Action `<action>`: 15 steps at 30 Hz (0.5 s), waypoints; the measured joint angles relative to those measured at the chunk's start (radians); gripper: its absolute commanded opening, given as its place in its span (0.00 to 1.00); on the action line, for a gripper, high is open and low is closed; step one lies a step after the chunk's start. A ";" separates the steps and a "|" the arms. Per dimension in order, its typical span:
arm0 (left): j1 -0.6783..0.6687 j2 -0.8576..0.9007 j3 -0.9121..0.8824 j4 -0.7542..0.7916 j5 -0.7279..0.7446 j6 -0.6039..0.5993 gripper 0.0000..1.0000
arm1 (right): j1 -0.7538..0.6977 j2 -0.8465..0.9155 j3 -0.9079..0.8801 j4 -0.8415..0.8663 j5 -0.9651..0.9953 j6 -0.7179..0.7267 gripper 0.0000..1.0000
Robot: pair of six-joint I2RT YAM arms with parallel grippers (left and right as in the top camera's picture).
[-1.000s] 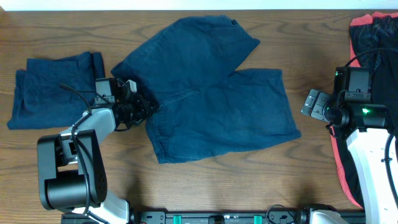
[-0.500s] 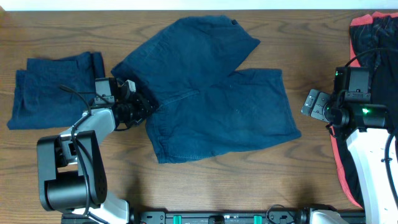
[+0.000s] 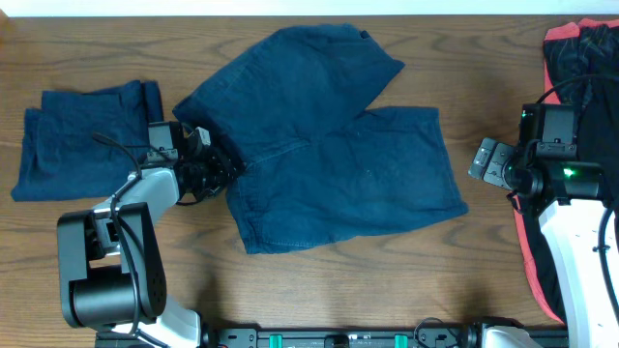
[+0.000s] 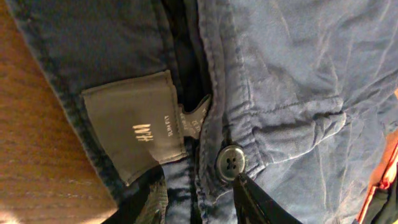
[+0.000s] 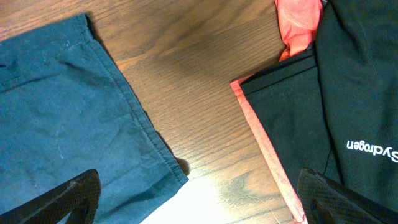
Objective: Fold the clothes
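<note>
Dark navy shorts (image 3: 329,145) lie spread flat in the middle of the table, waistband to the left, two legs to the right. My left gripper (image 3: 222,166) sits at the waistband edge. In the left wrist view its fingers (image 4: 252,202) stand close on either side of waistband fabric beside a button (image 4: 230,163) and a grey label (image 4: 134,124), and the gripper (image 4: 199,208) is part open. My right gripper (image 3: 486,159) is open and empty above bare wood (image 5: 199,199), between the shorts' leg hem (image 5: 124,118) and a black and coral-red garment (image 5: 323,112).
A folded navy garment (image 3: 82,135) lies at the far left. The black and coral-red sportswear (image 3: 575,58) lies along the right edge, partly under my right arm. Bare wooden table (image 3: 387,280) shows in front of the shorts.
</note>
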 measured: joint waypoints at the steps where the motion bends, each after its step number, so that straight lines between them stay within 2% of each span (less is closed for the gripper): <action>1: 0.000 0.000 0.003 -0.005 0.000 0.005 0.37 | 0.000 0.000 0.000 0.000 0.000 0.000 0.99; 15: -0.002 -0.021 0.016 -0.028 0.000 0.053 0.36 | 0.000 0.000 0.000 0.008 0.000 0.000 0.99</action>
